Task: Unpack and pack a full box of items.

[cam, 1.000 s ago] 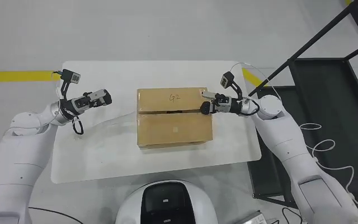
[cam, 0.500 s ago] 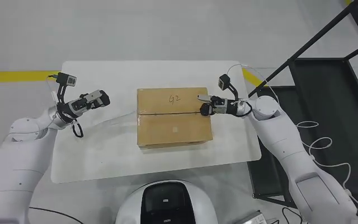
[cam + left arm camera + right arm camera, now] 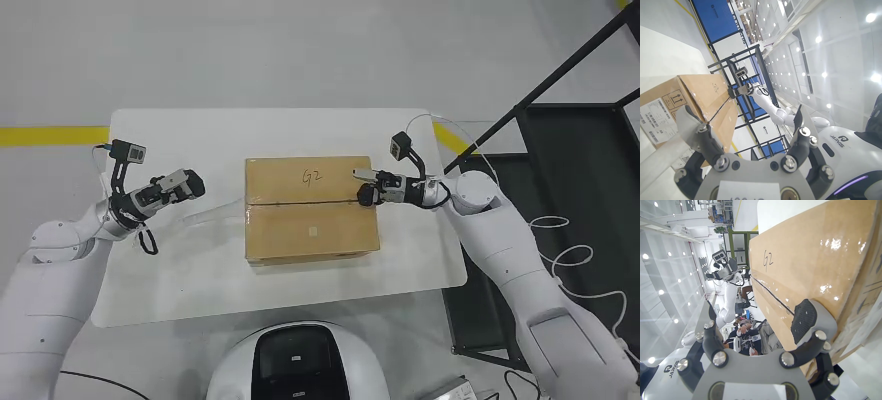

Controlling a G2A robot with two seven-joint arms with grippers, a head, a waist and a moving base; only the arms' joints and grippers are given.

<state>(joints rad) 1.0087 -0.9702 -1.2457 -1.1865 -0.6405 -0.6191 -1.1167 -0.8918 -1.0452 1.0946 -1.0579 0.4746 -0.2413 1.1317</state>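
Box [image 3: 312, 208] is shut and sits in the middle of your tabletop [image 3: 180, 280], with 2 top flaps meeting at a glossy seam. Your right end effector [image 3: 363, 187] is at the box's right end with its fingers spread, 1 pad [image 3: 804, 321] at the top edge by the seam. Your left end effector [image 3: 190, 182] hangs open, left of the box and apart from it.

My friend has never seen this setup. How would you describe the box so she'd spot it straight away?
Find the white table; at its middle lies the cardboard box, between the left gripper and the right gripper. It is the only brown thing there: closed, a seam across its top, a handwritten mark on one flap.
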